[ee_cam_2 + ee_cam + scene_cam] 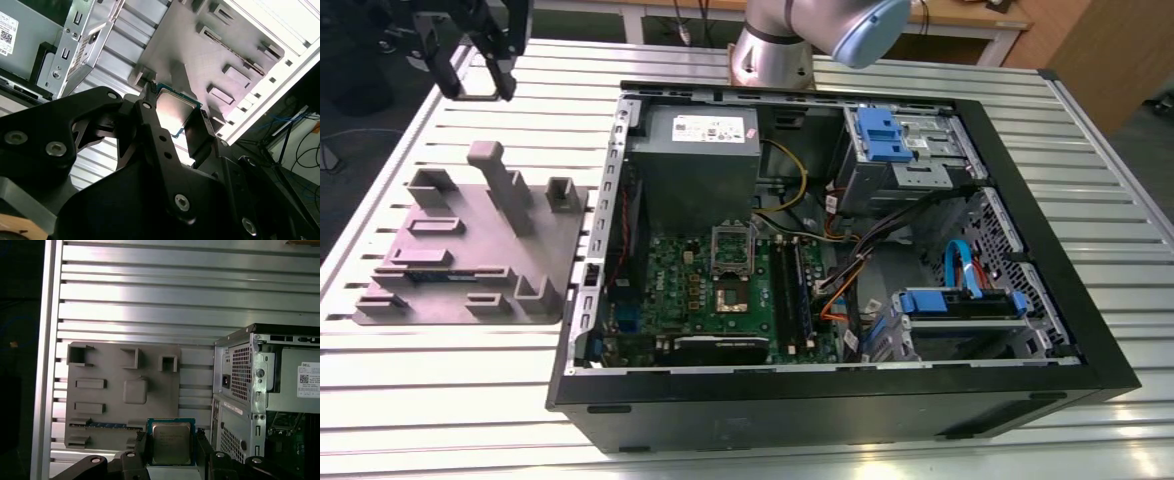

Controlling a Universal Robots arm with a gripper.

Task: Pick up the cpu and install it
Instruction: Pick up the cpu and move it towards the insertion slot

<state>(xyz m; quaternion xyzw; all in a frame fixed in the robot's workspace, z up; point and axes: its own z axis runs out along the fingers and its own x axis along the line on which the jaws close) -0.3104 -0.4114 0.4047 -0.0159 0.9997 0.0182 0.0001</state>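
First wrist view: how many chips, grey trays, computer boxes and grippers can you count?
cpu: 1
grey tray: 1
computer case: 1
gripper, shut on the cpu: 1
Total: 4

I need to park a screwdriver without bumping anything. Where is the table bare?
The table is bare at the exterior view's lower left, bordered by the grey fixture and the computer case, and past the fixture's far side, near the gripper holding the cpu. Crowded: the fixture's posts and the case's cabled inside.
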